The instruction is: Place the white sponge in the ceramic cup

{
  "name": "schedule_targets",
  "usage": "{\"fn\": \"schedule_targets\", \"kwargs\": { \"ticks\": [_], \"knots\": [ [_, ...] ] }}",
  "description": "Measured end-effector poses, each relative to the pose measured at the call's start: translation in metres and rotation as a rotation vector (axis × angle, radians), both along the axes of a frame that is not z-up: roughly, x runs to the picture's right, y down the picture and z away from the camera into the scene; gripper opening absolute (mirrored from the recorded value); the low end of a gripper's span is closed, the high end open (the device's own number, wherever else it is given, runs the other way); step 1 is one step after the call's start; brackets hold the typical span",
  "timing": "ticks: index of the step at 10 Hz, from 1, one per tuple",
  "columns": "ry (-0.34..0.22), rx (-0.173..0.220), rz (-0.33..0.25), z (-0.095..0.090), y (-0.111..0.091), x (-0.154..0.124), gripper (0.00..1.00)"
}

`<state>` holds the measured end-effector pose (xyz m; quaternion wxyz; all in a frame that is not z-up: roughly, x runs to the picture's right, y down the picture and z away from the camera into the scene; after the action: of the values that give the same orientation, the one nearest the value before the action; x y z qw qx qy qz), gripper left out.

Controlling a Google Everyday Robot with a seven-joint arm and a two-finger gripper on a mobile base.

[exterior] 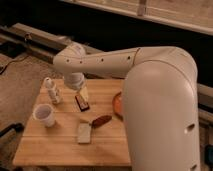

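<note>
The gripper (83, 95) hangs over the middle of the counter (45, 150), fingers spread and holding nothing, well above a dark block (82, 104). The white sponge (84, 133) lies flat at the gripper's 6 o'clock. The ceramic cup (44, 115) stands upright at the sponge's 10 o'clock, apart from it.

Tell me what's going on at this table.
A one-armed robot is meant to put the white sponge into the ceramic cup, and it has not picked the sponge up yet. Its hand hangs open and empty over the back part of the wooden table, well above a dark block with a reddish edge. The sponge lies flat nearer the front edge, apart from the hand. The cup stands upright to the sponge's left.
</note>
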<state>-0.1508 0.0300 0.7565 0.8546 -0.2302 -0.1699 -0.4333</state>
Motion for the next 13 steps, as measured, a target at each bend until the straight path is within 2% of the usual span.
{"fn": "schedule_targets", "kwargs": {
  "ticks": [11,13],
  "knots": [
    [-0.005,0.0,-0.004,0.0,0.002,0.0,0.8],
    [-0.029,0.0,-0.024,-0.012,0.019,0.005,0.8]
  ]
}}
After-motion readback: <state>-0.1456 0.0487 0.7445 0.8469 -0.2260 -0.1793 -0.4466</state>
